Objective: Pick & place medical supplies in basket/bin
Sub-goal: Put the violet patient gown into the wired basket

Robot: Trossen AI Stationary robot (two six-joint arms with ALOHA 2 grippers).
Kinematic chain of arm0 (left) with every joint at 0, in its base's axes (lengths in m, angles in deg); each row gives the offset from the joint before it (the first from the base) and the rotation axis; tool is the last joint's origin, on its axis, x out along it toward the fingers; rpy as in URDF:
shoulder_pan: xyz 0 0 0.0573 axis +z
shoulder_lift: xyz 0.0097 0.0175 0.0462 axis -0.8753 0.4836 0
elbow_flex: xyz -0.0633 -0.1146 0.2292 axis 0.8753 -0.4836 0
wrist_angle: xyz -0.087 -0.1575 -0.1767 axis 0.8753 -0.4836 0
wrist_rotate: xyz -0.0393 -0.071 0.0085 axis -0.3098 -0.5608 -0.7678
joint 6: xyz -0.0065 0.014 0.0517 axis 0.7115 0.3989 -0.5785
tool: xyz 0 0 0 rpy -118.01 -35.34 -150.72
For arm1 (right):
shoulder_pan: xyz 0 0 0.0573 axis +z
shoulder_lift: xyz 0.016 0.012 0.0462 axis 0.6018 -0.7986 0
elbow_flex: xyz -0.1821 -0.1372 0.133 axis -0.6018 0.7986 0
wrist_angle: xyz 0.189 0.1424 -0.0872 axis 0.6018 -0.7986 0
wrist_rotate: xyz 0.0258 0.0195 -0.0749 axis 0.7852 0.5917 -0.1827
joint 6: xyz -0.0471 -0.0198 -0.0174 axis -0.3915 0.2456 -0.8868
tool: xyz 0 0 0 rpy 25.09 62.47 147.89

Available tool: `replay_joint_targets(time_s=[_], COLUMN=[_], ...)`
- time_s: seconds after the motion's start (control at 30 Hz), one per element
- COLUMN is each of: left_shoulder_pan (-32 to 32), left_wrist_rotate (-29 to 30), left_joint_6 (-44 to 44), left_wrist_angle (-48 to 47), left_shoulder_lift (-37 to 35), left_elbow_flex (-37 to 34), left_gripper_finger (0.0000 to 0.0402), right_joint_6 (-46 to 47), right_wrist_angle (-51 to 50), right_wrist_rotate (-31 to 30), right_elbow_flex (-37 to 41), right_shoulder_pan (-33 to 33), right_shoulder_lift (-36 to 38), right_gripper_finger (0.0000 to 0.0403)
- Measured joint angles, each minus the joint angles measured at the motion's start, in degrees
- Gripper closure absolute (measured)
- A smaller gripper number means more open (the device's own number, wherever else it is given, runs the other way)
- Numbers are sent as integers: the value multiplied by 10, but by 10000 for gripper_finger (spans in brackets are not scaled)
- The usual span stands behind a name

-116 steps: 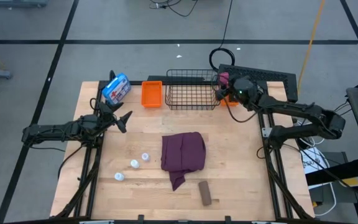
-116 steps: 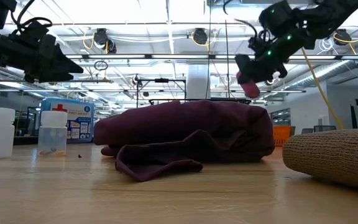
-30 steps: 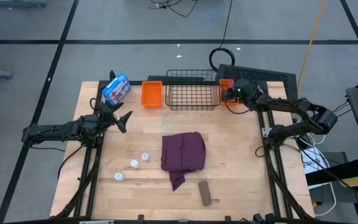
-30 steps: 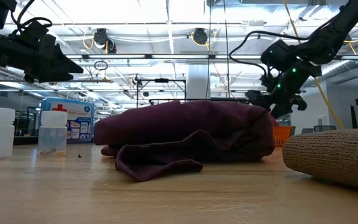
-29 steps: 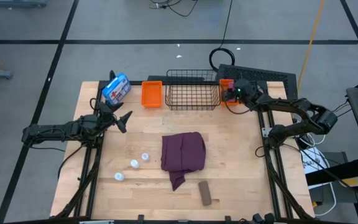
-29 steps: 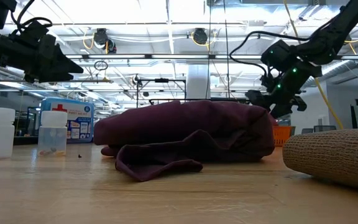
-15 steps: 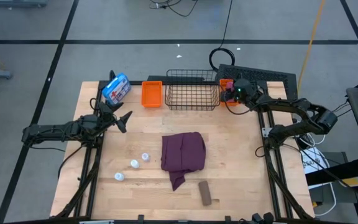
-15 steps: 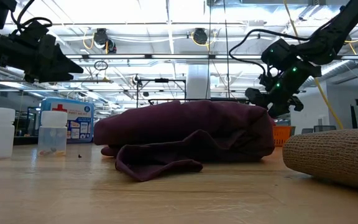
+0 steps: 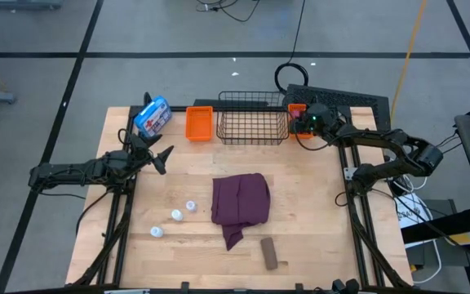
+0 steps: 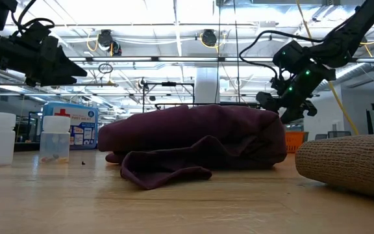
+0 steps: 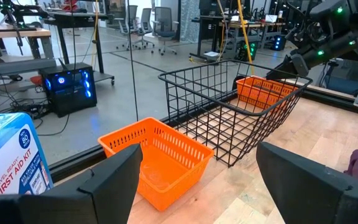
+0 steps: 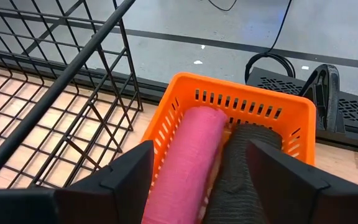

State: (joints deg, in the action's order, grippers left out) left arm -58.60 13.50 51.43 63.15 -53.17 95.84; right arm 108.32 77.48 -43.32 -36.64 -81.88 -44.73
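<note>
The right tool (image 12: 194, 168) hangs spread and empty over the orange bin (image 12: 185, 102), where the pink roll (image 12: 188, 158) lies delivered; the left tool (image 9: 160, 153) waits wide open.

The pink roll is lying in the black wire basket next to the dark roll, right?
Not quite. The pink roll does lie next to the dark roll, but both are in the orange bin, not the black wire basket beside it. The right wrist view shows this clearly, with the right tool open just above them.
</note>
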Motion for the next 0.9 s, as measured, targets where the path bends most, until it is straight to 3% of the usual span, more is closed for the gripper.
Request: replay_joint_targets(time_s=[0.27,0.6,0.73,0.9], left_shoulder_pan=[0,0,0,0], left_wrist_rotate=[0,0,0,0], left_joint_6=[0,0,0,0], left_wrist_angle=[0,0,0,0], left_shoulder_lift=[0,0,0,0], left_elbow_flex=[0,0,0,0], left_gripper_finger=[78,78,78,78], right_joint_6=[-22,5,2,-14], right_wrist_angle=[-1,9,13,13], right_wrist_rotate=[10,185,225,225], right_elbow_flex=[0,0,0,0], right_shoulder_pan=[0,4,36,100], right_shoulder_lift=[7,107,153,192], right_gripper_finger=[160,164,169,172])
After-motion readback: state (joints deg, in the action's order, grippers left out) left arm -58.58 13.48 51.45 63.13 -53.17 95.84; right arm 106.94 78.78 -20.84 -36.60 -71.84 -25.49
